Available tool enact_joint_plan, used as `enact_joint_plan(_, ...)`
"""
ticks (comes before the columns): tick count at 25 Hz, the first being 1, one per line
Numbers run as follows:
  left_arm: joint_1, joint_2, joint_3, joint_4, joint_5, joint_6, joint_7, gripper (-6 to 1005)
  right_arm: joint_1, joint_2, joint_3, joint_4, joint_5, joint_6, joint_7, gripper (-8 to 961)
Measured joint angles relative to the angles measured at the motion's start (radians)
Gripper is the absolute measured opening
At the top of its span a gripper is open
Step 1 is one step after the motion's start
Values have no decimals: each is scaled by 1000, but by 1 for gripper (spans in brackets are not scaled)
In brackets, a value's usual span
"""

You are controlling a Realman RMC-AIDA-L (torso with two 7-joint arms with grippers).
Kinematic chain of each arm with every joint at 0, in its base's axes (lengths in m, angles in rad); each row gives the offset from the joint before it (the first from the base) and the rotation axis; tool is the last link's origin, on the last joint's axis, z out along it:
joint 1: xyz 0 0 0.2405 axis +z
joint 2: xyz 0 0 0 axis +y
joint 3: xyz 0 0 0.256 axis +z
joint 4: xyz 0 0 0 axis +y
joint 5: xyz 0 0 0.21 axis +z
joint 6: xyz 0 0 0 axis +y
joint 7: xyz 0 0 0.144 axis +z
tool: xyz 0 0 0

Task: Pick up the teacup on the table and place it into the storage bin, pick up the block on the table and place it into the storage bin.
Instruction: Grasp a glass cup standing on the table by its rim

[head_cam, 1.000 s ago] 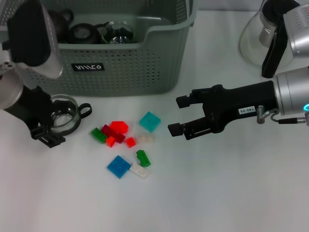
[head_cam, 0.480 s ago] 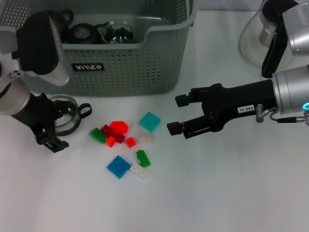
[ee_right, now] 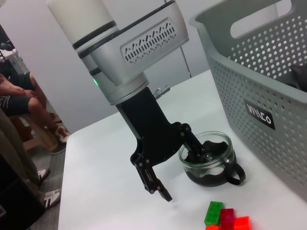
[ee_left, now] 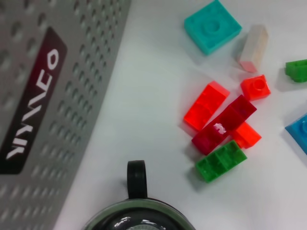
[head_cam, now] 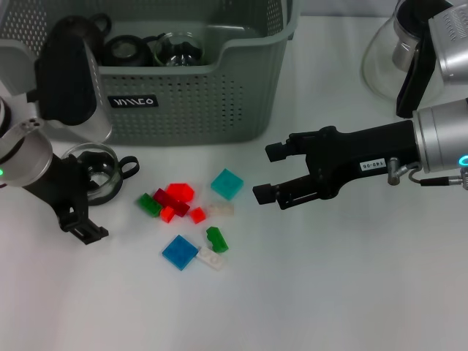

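— Where's your left gripper (head_cam: 86, 196)?
— Jaws apart, one finger inside the glass teacup (head_cam: 99, 174), one outside its rim.
— The blocks (head_cam: 181, 252)?
— On the table beside it; your right gripper (head_cam: 267, 174) hovers open nearby. Storage bin (head_cam: 190, 102) stands behind.

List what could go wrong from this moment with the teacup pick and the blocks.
1. The left gripper has one finger inside the glass teacup and one outside; a thin rim grip may slip or tip the cup on lifting.
2. The storage bin wall stands right beside the teacup, so the lift may clip it.
3. The open right gripper hovers near tightly clustered blocks; closing may scatter neighbours.
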State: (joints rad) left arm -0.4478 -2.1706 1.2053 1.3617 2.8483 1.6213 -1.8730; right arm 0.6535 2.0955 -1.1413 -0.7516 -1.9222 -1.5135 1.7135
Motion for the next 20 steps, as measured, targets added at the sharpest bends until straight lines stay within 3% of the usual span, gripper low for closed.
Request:
enact_joint_plan(12,-6,2,7,-20,6,7,-28,795,0,0,0,0,-1,-5,0,944)
enact_joint_plan(18,-9,4,1,-15,6,-3,-41,735,-2,0,0,0,-1,-7,0,945)
enact_joint_plan(20,-9,5,1,-15,6,-4,-44,590,-3,0,0,0,-1,-8,0,945)
